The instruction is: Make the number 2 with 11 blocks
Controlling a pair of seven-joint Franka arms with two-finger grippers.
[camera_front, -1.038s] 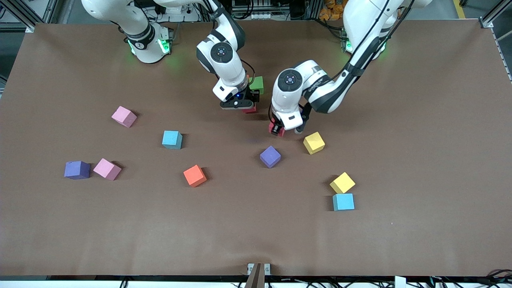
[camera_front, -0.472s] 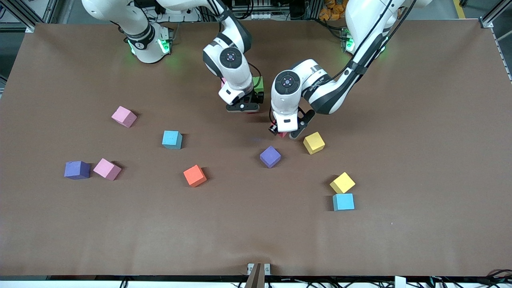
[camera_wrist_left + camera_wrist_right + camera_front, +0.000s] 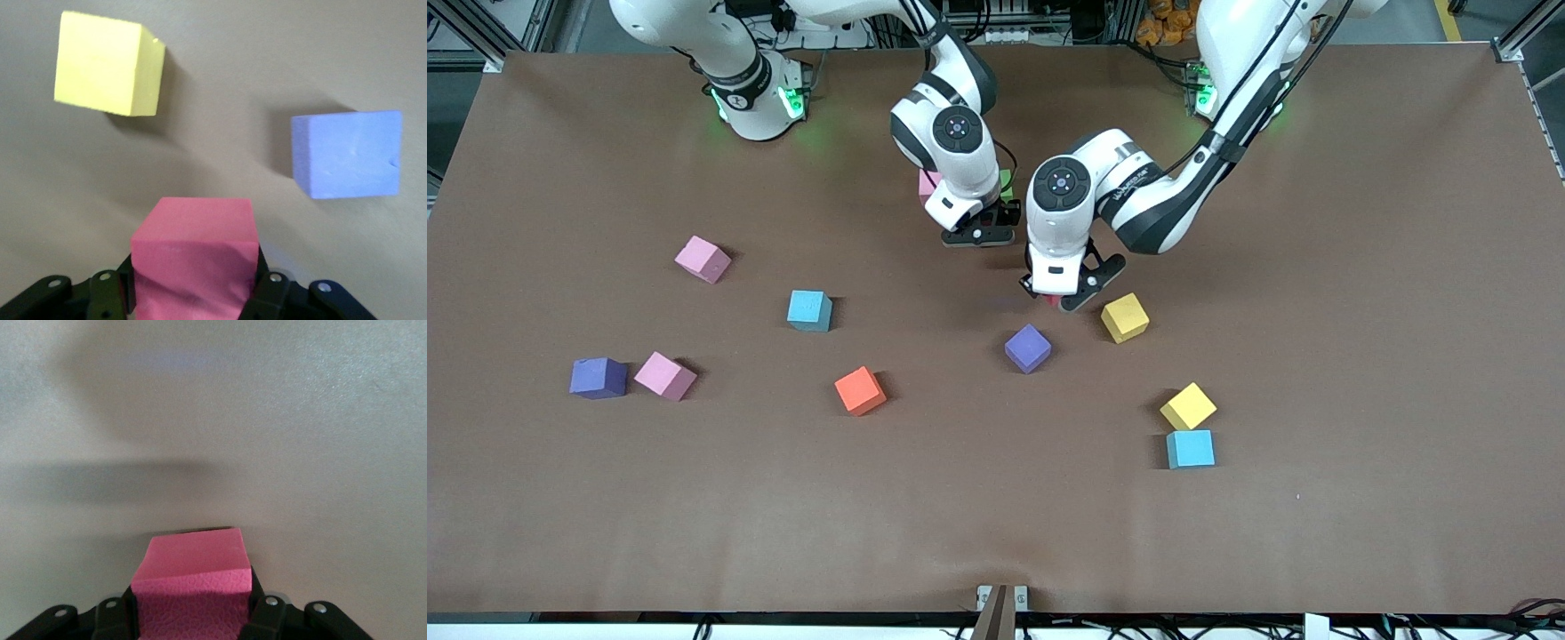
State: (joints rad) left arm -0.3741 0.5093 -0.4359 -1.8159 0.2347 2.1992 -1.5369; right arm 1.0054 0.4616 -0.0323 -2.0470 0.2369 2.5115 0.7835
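My left gripper (image 3: 1060, 298) is shut on a red block (image 3: 195, 257), well above the table between a yellow block (image 3: 1125, 317) and a purple block (image 3: 1028, 348); both show in the left wrist view, yellow (image 3: 107, 63) and purple (image 3: 347, 155). My right gripper (image 3: 978, 233) is shut on a second red block (image 3: 192, 583) low over bare table. A pink block (image 3: 927, 182) and a green block (image 3: 1007, 182) peek out beside the right wrist. No digit shape shows.
Other loose blocks on the table: pink (image 3: 703, 259), light blue (image 3: 810, 310), purple (image 3: 599, 378), pink (image 3: 664, 375), orange (image 3: 860, 390), yellow (image 3: 1188, 406) touching light blue (image 3: 1191, 449). The two wrists are close together.
My right gripper has moved toward the left arm's end with its red block, uncovering a pink block. My left wrist has turned and shifted slightly, still holding its red block.
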